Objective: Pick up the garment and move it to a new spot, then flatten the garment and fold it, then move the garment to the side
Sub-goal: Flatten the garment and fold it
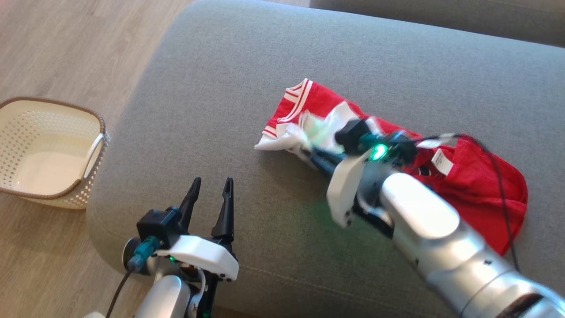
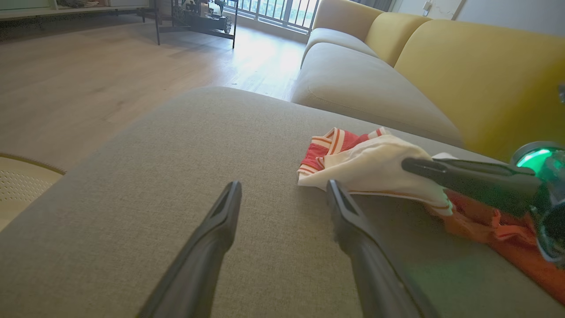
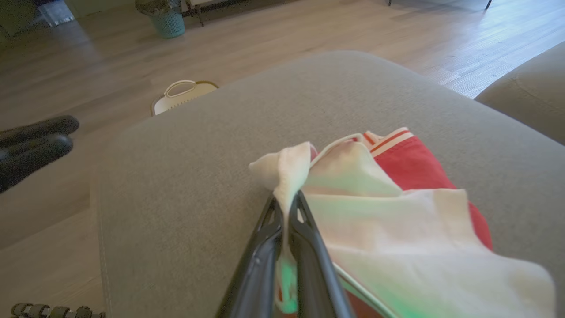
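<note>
Closest in, the left gripper [image 1: 212, 181] was parked low over the front part of the grey seat cushion [image 1: 265, 66]. Its two dark fingers were spread wide apart with just bare fabric seen between them, well apart from the cloth.

A bit further in, the right gripper [image 3: 288, 198] was clamped tight on a white fold of the jersey [image 1: 468, 185]. The fold was pinched right at the fingertips, so a little peak of cloth was bunched up above them. In the head view the pale forearm was stretched across the red half of the jersey, and a thin black cable [image 1: 501, 185] was draped over that same part.

The jersey itself was left crumpled on the middle of the cushion, toward the robot's right. It was red, with red-and-white striped trim at the far end and a white panel turned up where it was gripped. A small white label [image 1: 442, 161] was shown near the wrist. Whether the pinched corner was lifted off the cushion couldn't really be told.

Off the cushion on the robot's left, a cream perforated basket [image 1: 26, 117] was set on the wooden floor [image 1: 88, 44]. Further back, a yellow sofa back [image 2: 476, 66] was caught in the left wrist view, and a teal bin [image 3: 170, 22] across the room in the right one.
</note>
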{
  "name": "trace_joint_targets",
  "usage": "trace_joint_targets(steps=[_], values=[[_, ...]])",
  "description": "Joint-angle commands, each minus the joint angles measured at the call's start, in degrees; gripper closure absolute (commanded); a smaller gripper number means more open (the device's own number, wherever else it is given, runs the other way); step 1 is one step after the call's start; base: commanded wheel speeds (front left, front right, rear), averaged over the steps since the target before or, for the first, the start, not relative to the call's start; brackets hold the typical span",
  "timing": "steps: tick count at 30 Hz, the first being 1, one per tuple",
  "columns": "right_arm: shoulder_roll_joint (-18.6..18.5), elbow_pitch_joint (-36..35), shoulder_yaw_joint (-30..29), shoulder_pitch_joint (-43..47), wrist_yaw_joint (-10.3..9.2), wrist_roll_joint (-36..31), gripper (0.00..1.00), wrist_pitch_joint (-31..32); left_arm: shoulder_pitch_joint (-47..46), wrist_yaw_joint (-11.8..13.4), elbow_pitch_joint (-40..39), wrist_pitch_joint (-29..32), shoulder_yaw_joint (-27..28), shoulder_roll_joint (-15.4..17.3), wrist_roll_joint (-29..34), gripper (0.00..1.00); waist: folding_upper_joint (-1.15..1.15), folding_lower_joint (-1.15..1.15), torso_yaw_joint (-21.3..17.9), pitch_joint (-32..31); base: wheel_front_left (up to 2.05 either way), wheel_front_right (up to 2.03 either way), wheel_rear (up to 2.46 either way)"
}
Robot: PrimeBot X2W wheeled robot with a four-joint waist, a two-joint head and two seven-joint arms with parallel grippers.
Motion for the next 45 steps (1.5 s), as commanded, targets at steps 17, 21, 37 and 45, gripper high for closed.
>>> trace_joint_targets(steps=[17,21,37,45], values=[[-0.1,-8.8,-15.4,4.9,-0.02,-5.2,0.0,0.0,1.0,0.4,-1.8,-0.7,3.7,0.3,1.9,0.0,0.0,0.01,-4.1,-4.4,0.0,0.0,0.0],[-0.6,-11.2,-24.6,7.9,-0.02,-9.4,0.0,-1.9,1.2,0.6,-2.2,-0.7,4.0,0.3,2.0,0.0,0.0,0.01,-5.3,-5.3,0.0,0.0,0.0],[1.0,-26.6,-40.4,27.2,-0.02,-10.7,0.0,-6.4,4.1,0.6,-3.3,-0.7,5.8,0.3,3.2,0.0,0.0,0.01,-9.0,-6.3,0.0,0.0,0.0],[1.0,-27.5,-38.7,27.5,-0.02,-7.5,0.0,-5.1,3.6,-0.1,-3.3,-0.7,6.0,0.3,3.6,0.0,0.0,0.01,-8.7,-5.3,0.0,0.0,0.0]])
